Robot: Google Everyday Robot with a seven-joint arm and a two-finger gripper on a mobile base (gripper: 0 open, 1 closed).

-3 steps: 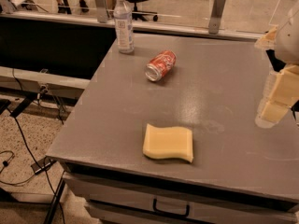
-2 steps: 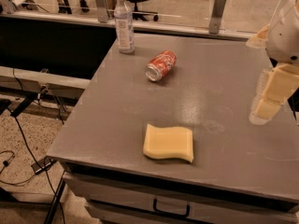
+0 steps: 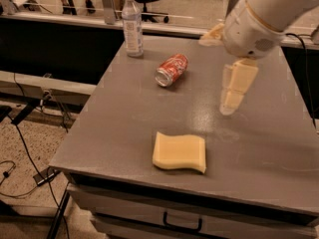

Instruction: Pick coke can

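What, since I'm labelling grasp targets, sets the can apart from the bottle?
The can lies on its side; the bottle stands upright. The can is red and short; the bottle is clear, taller, white-capped. Both sit on the table, toward its far edge. The gripper hovers right of the can.

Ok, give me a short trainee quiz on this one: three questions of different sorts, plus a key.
1. True or false: the can lies on its side.
2. In the picture, the claw is: A) right of the can, above the table; B) left of the can; C) closed around the can.
3. Fill in: the thing nearest the table's front edge is the ___.

Key: 1 true; 2 A; 3 sponge.
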